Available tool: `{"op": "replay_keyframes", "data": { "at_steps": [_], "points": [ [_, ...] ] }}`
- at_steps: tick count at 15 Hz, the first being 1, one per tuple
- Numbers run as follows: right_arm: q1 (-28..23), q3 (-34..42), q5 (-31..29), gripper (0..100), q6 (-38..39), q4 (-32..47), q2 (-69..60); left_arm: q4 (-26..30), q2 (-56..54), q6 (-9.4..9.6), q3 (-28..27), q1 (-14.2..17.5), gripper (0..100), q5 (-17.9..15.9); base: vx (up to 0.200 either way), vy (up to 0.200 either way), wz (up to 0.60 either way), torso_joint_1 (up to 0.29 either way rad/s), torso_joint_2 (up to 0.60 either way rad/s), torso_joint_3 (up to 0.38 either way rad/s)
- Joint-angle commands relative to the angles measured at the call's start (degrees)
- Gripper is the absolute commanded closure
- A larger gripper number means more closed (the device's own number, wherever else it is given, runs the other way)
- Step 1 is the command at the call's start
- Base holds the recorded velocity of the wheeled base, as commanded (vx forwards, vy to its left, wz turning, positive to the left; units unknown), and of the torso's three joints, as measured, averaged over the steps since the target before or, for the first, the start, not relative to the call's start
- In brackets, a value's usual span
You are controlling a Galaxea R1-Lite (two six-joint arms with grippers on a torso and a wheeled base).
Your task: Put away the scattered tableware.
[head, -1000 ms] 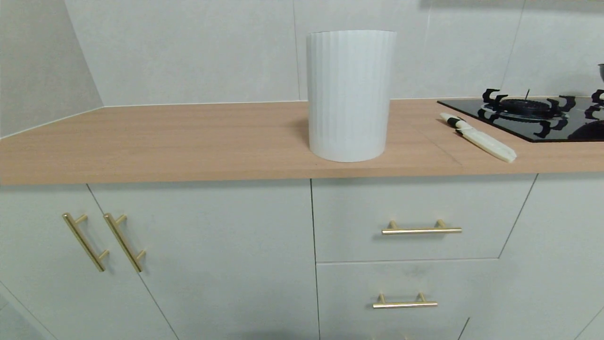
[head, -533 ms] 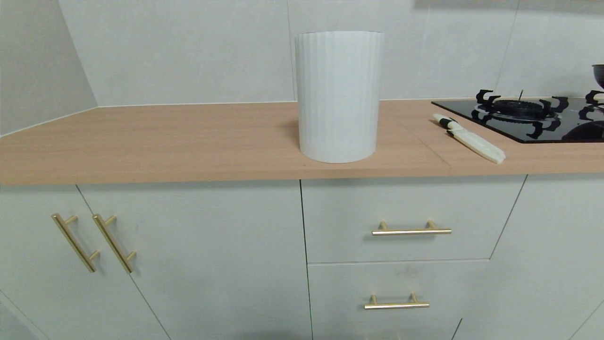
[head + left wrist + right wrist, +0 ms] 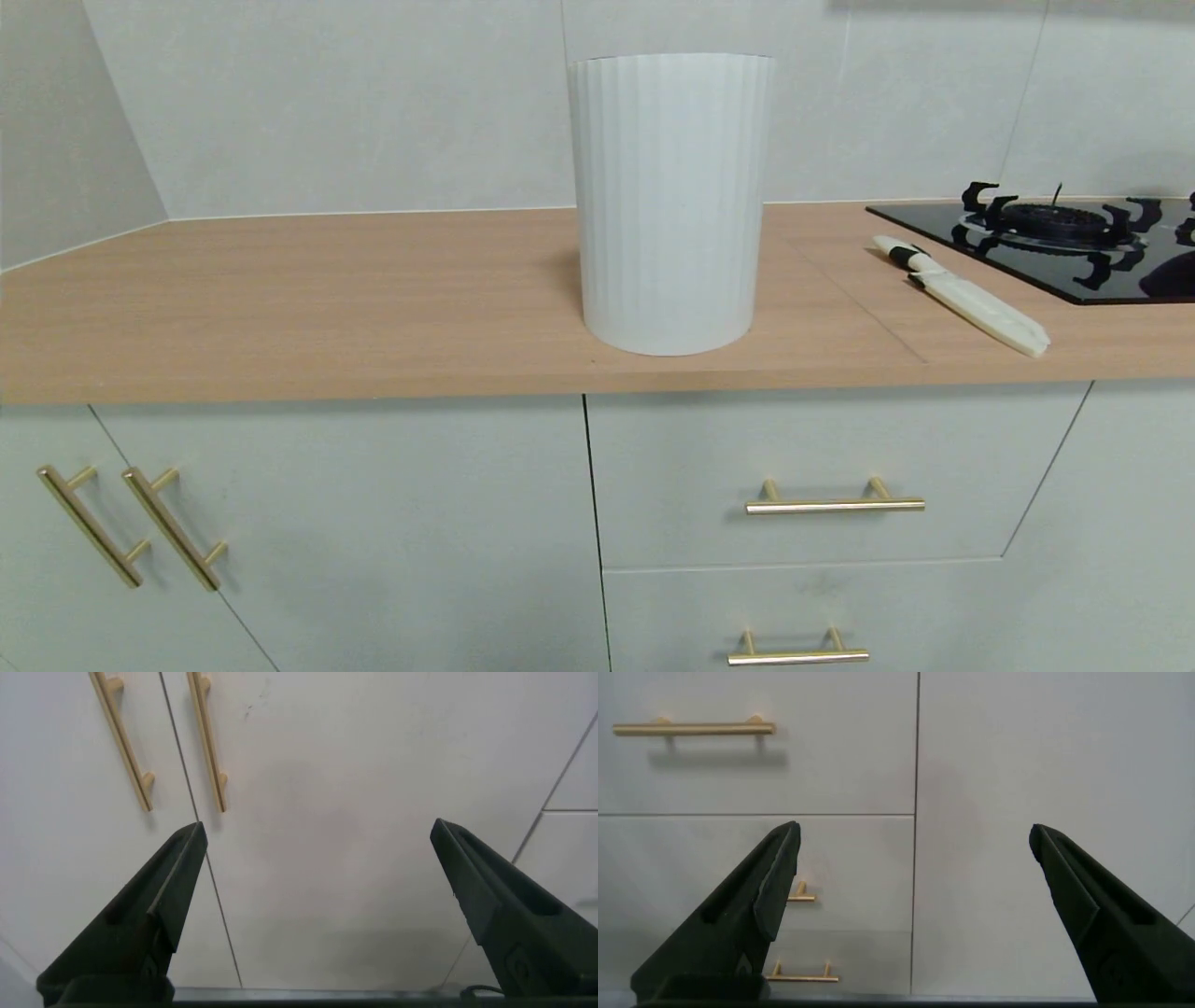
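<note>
I am viewing, through the head camera, a wooden table (image 3: 280, 299) running along a pale tiled wall (image 3: 355, 103). A tall white ribbed tub (image 3: 667, 205) is standing upright near the table's front edge, roughly in the middle of the view. Its rim is sitting too high for me to tell what is inside.

To the robot's right of the tub, well apart from it, a knife (image 3: 962, 297) is lying flat on the table. It is cream-white with a black band near its far end. It is lying slantwise, one end pointing toward the wall and the other toward the front edge. It is resting just beside the near corner of a black glass hob (image 3: 1027, 243), and I cannot tell whether the two are touching.

Under the table, pale doors (image 3: 327, 523) with two gold door handles (image 3: 173, 530) are showing on the robot's left. Drawers (image 3: 794, 448) are stacked on the right, each carrying a gold bar (image 3: 834, 504).

The left tool (image 3: 318, 915) is facing the doors, close to the seam between them. Its two dark fingers (image 3: 149, 915) are spread wide apart and holding nothing.

The right tool (image 3: 910, 915) is facing the drawer fronts. Its jaws are likewise gaping wide, with nothing between them.
</note>
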Motion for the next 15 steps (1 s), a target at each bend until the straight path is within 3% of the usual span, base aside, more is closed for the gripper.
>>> {"op": "replay_keyframes", "data": {
  "at_steps": [1,10,15],
  "points": [
    [0.0,0.0,0.0,0,0.0,0.0,0.1,0.0,0.0,-0.02,0.0,0.1,0,-0.1,0.000,0.000,0.00,0.000,0.00,0.000],
    [0.0,0.0,0.1,0,-0.1,0.0,0.1,0.0,0.0,0.07,0.0,0.1,0,-0.1,0.000,0.000,0.00,0.000,0.00,0.000],
    [0.0,0.0,0.1,0,-0.1,0.0,0.1,0.0,0.0,-0.02,0.0,0.1,0,0.0,0.000,0.000,0.00,0.092,-0.30,-0.261]
  ]
}}
